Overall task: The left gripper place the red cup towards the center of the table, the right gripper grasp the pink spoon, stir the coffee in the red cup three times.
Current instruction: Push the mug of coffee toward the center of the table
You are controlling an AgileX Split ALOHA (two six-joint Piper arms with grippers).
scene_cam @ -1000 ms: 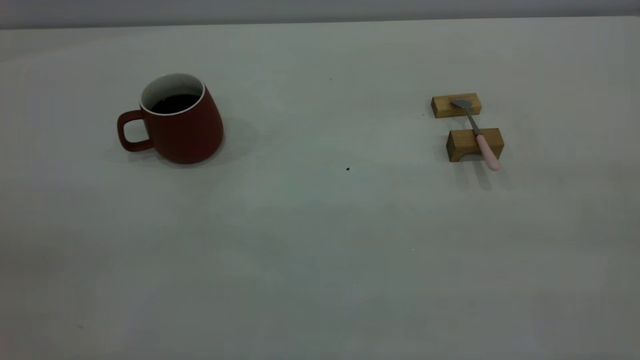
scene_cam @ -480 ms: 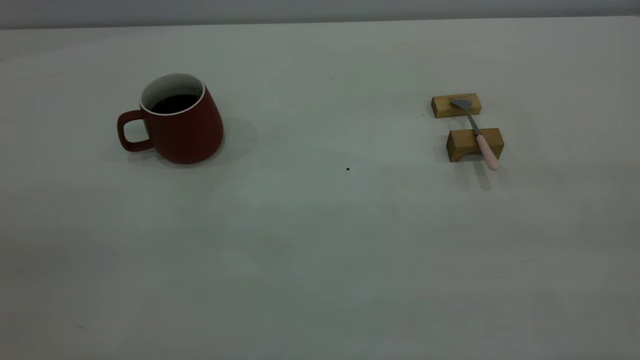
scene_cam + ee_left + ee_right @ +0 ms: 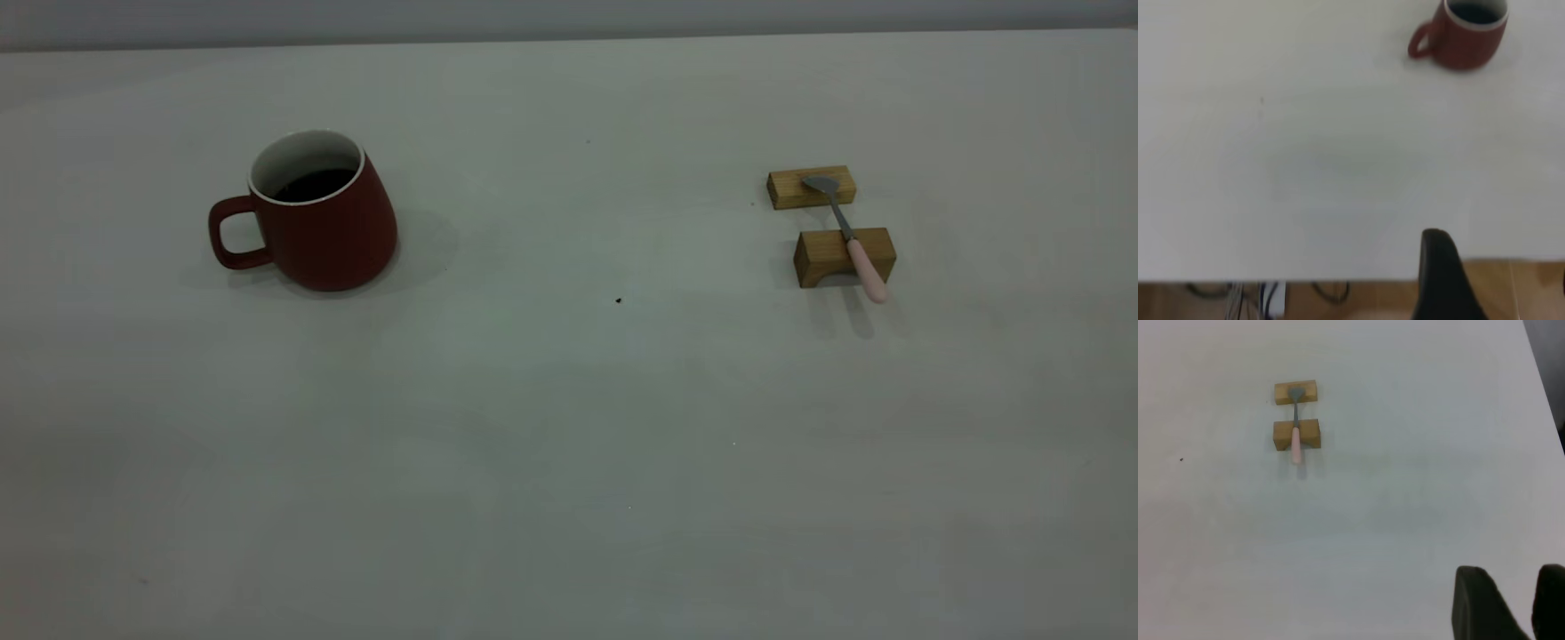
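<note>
The red cup (image 3: pixel 320 222) stands upright at the table's (image 3: pixel 569 444) left, handle pointing left, with dark coffee (image 3: pixel 311 184) inside. The pink spoon (image 3: pixel 851 242) lies across two wooden blocks at the right, its pink handle jutting over the nearer block. Neither gripper shows in the exterior view. In the left wrist view the red cup (image 3: pixel 1465 33) is far off, and my left gripper (image 3: pixel 1501 280) hangs over the table's near edge, open and empty. In the right wrist view the pink spoon (image 3: pixel 1295 433) lies far from my right gripper (image 3: pixel 1513 577), whose fingers stand apart with nothing between them.
The two wooden blocks (image 3: pixel 811 187) (image 3: pixel 827 258) hold the spoon off the surface. A tiny dark speck (image 3: pixel 619 300) marks the middle of the table. Beyond the table's near edge, the left wrist view shows wooden floor (image 3: pixel 1338 303) with cables.
</note>
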